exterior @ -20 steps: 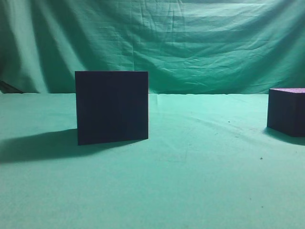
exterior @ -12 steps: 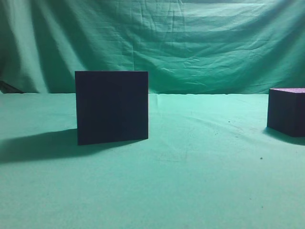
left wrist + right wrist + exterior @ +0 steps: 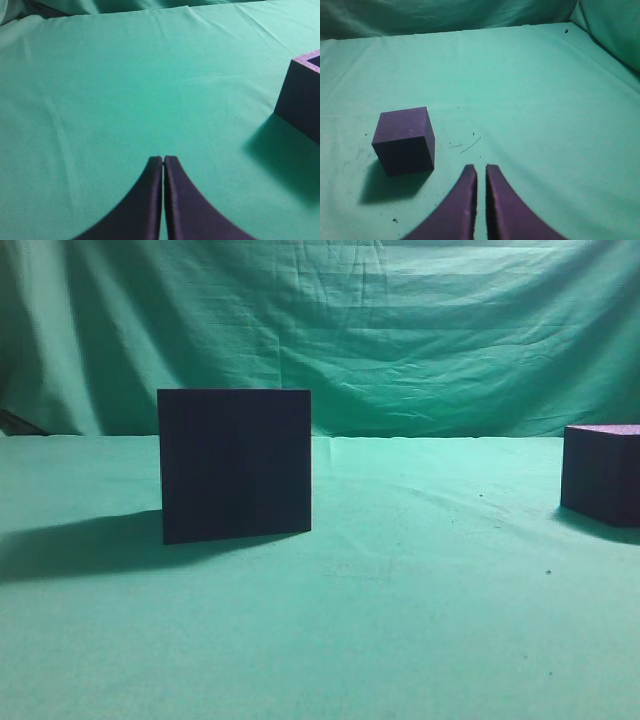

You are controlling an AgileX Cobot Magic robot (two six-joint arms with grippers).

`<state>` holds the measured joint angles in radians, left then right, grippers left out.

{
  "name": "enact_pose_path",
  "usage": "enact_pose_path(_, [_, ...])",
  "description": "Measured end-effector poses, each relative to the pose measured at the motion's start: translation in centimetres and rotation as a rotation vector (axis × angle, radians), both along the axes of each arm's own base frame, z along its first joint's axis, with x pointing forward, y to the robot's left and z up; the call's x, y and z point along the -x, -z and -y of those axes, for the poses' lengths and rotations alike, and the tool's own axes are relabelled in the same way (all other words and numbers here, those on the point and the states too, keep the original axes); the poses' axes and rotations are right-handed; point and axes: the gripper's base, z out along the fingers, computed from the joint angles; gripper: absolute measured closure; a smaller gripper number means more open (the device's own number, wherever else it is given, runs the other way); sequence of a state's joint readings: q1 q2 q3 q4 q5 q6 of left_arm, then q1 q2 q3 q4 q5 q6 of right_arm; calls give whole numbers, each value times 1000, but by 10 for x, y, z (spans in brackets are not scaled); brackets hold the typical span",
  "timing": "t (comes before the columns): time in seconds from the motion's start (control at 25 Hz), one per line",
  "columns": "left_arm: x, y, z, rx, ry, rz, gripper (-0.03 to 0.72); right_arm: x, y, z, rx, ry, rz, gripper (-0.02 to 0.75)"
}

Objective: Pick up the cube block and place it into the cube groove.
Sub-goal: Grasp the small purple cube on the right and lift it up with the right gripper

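Exterior view: small dark purple cube block, cut off at right edge, well apart from large near-black cube groove. Right gripper, closed and empty, sits right of the block. Left gripper closed; groove partly cropped.

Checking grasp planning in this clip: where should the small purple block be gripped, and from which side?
Probably from above, across two opposite side faces. The small block sits flat on the cloth with its flat top free and open space all round. The right tool, shut now, is nearest and must open first.
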<state>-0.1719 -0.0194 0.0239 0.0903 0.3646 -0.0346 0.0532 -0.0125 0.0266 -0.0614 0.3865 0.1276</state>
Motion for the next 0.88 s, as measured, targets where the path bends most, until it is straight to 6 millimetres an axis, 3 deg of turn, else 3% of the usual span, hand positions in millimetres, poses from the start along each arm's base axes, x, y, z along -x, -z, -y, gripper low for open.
enact_pose_path(0.2, [0,0,0,0,0,0,688,-2,-6,-1,-27,-4,73,738])
enact_pose_path(0.48, [0,0,0,0,0,0,688,-2,-47,-2,-128,-17,483,738])
enact_pose_path(0.52, [0,0,0,0,0,0,688,-2,-54,-2,-138,-16,475,689])
enact_pose_path(0.72, [0,0,0,0,0,0,688,-16,-91,-4,-215,10,219,689])
enact_pose_path(0.88, [0,0,0,0,0,0,688,-36,-90,-6,-266,38,-33,689])
